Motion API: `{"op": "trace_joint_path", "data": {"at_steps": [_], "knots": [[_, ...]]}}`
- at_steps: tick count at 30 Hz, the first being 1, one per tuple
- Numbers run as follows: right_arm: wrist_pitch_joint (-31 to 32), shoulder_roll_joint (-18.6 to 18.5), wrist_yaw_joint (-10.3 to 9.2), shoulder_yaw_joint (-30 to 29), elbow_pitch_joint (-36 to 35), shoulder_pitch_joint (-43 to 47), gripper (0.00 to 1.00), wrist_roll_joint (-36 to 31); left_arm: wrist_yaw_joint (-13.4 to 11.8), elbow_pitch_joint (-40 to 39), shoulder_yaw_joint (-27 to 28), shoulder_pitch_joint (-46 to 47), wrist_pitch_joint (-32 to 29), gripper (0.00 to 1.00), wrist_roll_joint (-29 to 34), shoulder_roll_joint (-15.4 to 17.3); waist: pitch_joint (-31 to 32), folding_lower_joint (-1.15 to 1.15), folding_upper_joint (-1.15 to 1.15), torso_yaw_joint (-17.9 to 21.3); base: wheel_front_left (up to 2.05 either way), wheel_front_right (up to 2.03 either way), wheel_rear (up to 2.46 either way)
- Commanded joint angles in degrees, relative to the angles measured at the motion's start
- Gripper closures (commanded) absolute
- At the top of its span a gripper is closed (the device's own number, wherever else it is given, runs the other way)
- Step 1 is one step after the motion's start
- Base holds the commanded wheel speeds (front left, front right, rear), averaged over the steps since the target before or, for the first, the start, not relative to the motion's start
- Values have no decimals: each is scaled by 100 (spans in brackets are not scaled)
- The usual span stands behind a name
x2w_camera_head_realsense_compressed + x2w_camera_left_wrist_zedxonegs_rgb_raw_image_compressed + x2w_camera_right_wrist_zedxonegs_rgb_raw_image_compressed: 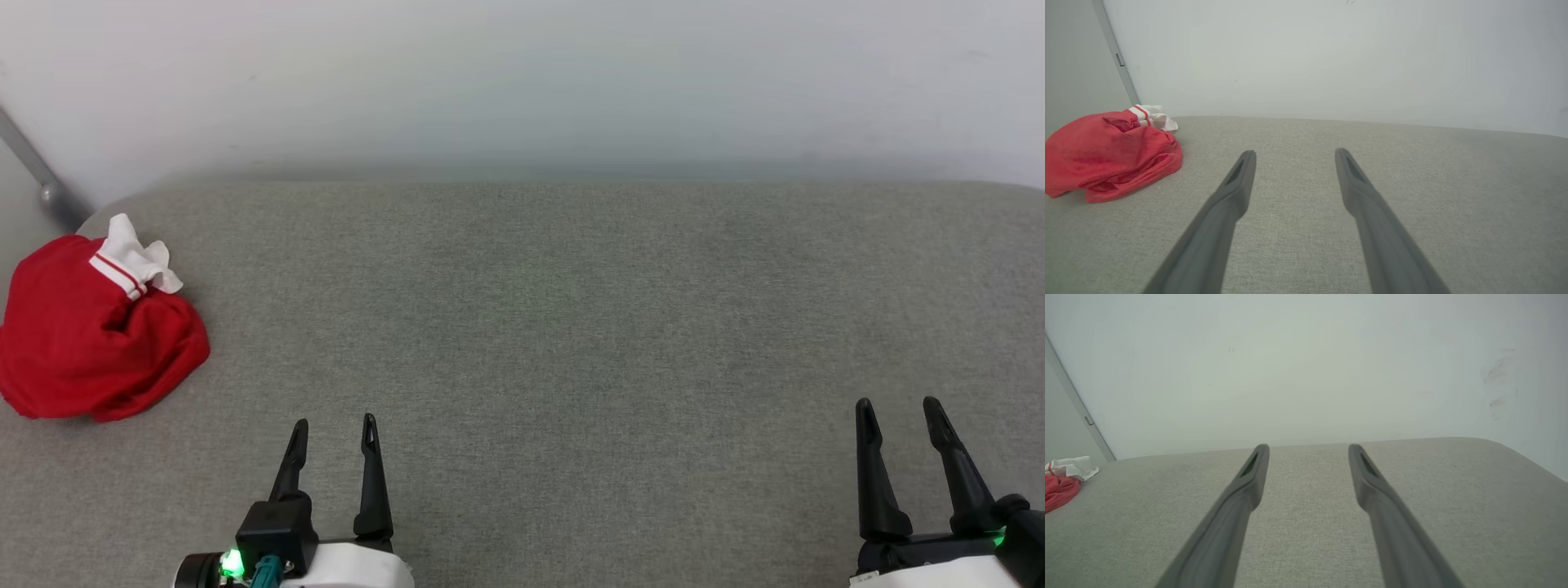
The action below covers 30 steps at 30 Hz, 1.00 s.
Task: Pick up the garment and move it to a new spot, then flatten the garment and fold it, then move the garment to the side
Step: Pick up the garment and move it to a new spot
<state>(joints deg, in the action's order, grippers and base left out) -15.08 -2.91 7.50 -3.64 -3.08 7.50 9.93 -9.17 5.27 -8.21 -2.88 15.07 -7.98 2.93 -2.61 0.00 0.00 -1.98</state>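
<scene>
Garment point(94, 335) crumpled at left edge of grey surface point(571, 327), white striped sleeve point(131, 261) on top. Left jaws wide, empty, near garment, not touching. Right jaws wide, empty, well apart from garment.

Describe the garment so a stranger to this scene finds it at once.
A wide grey fabric surface meets a pale wall. At its far left corner, left of the left gripper, the garment lies crumpled. Bright red cloth and a white, red-striped sleeve set it apart.
</scene>
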Motion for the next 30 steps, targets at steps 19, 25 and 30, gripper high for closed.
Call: {"op": "trace_joint_path", "data": {"at_steps": [19, 25, 30], "knots": [[-13, 5, -2, -48, -146, -110, 0, -305, -181, -89, 168, 276, 16, 0, -264, -6, -272, 0, 0, -1505, 0, 0, 0], [-13, 5, -3, -26, -180, -150, 0, -413, -237, -145, 229, 296, 16, 0, -340, -6, -346, 0, 0, -1965, 0, 0, 0], [-13, 5, -3, -50, -211, -145, 0, -476, -303, -203, 217, 338, 16, 0, -430, -6, -421, 0, 0, -2327, 0, 0, 0]]}}
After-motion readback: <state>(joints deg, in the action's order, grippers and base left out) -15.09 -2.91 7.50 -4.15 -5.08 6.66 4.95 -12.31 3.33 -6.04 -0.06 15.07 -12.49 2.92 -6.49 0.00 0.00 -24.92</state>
